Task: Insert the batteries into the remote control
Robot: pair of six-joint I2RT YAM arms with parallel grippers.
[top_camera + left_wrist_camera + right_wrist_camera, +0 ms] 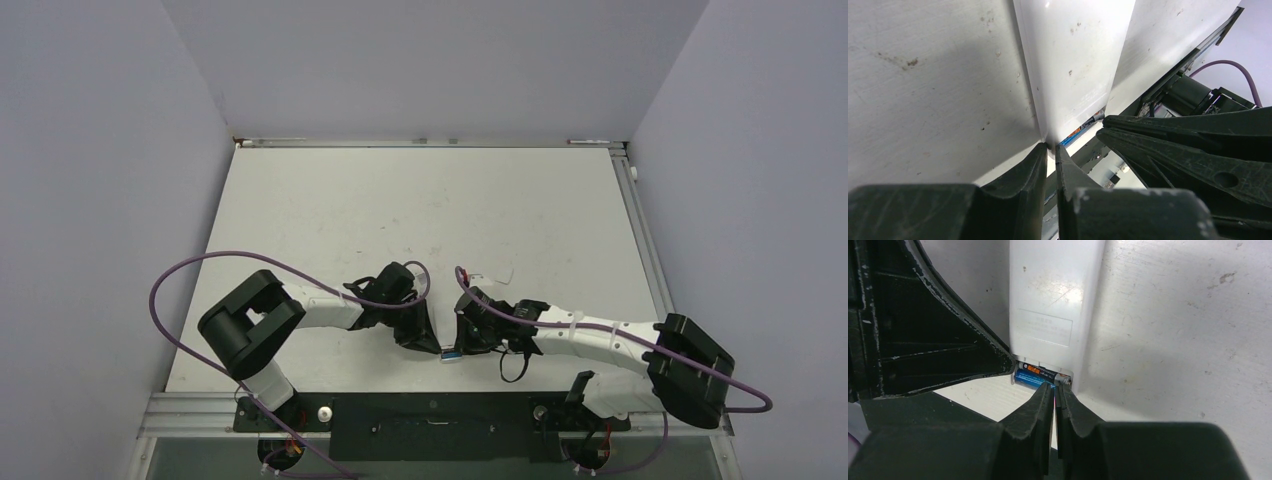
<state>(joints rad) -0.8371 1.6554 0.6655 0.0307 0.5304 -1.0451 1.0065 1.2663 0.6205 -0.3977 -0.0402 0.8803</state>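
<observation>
The white remote control (1053, 290) lies back up on the table, also in the left wrist view (1073, 65). Its near end is open, and the blue battery (1029, 378) and the dark battery (1044, 371) lie side by side in it. My right gripper (1054, 386) is shut, its tips against the blue battery. My left gripper (1052, 146) is shut, its tips touching the remote's near corner. In the top view the grippers are on either side of the remote; its white body shows between them, and a blue bit of battery (452, 354) shows.
A small loose white cover piece (492, 273) lies on the table just behind the right gripper. The table's near edge and the black base rail (430, 405) are close in front of the remote. Purple cables loop beside both arms.
</observation>
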